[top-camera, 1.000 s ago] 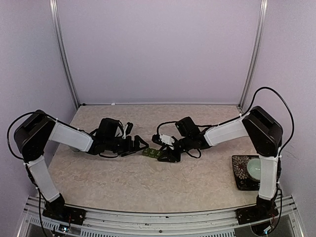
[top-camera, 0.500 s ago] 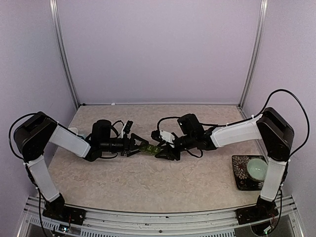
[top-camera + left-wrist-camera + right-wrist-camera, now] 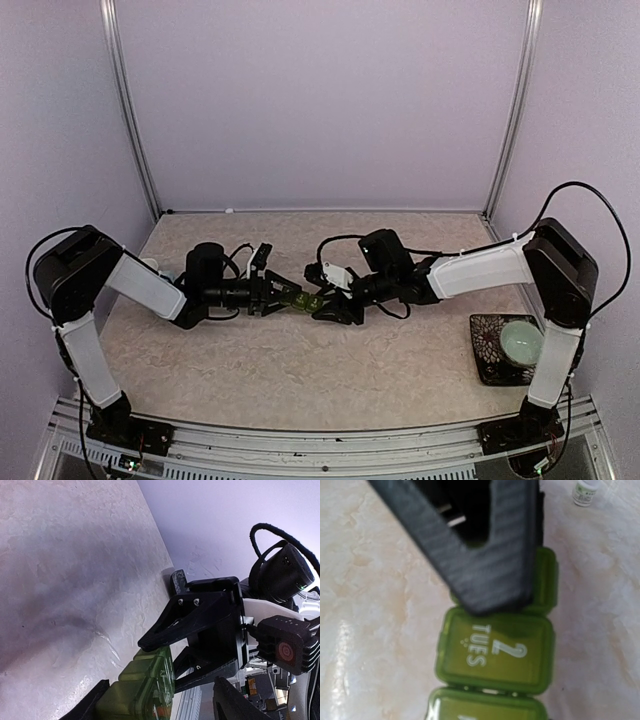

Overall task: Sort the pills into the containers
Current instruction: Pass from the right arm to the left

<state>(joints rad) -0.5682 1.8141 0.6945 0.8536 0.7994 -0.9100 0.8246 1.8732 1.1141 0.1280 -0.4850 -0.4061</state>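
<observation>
green pill-box strip (image 3: 301, 299) gripped at mid-bench by the right arm, the left fingers open around the other end

the strip hangs lengthwise between the two arms, above the middle of the marbled bench (image 3: 300, 380). the right fingers (image 3: 326, 304) are clenched on its end compartment: in the right wrist view one black finger lies flat across that lid, and the left wrist view shows one finger above and the other below the strip's far end. next to the covered lid comes a shut compartment marked "2 tues" in white, and the edge of a third one shows beyond it. the strip is lifted clear of the bench

the left fingers (image 3: 275, 297) stand released astride the opposite end of the strip. in the left wrist view one finger sits close against the green wall, while a clear gap separates the other finger from it

a small white bottle (image 3: 585, 492) stands on the bench beyond the strip, in the corner of the right wrist view. well apart, near the right arm's base, a pale green bowl (image 3: 522, 340) sits on a dark patterned tray (image 3: 485, 362)
</observation>
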